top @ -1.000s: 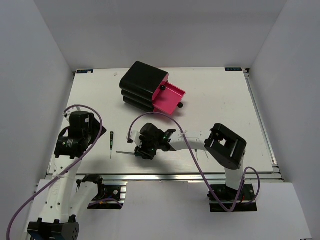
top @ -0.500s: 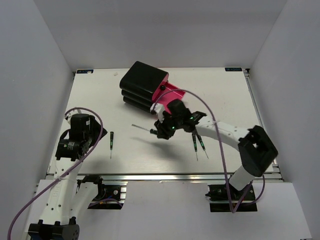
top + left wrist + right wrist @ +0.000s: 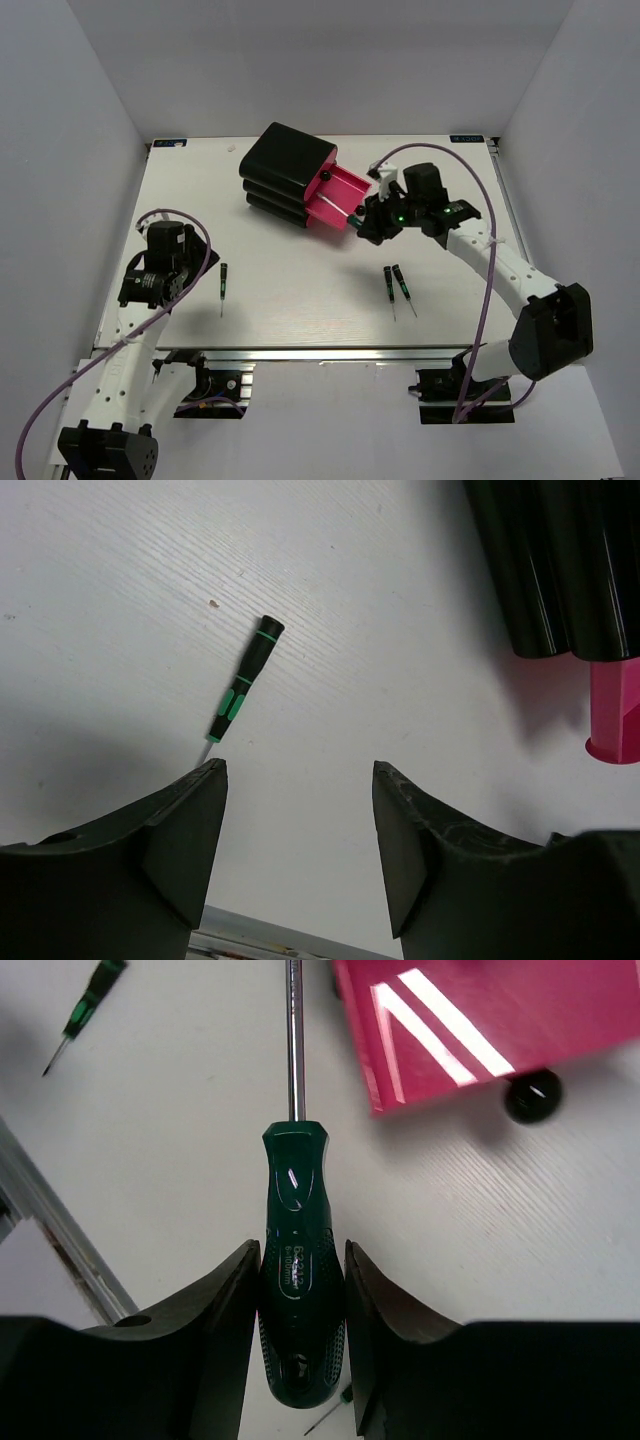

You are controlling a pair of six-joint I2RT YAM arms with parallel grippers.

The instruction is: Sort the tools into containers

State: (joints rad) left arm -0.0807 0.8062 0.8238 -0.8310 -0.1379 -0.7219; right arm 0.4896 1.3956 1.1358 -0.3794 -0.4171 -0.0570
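Early in the sort, by the look of it. Pinching the green screwdriver by its handle in the right end effector, raised just beside the open drawer of the box, shaft running past the drawer's edge; not yet let go. No tool to be seen in the drawer's visible part. Left loose on the table: a pair of small screwdrivers near the right arm, and a lone small screwdriver ahead of the left end effector, spread wide and empty. No wrench in view.
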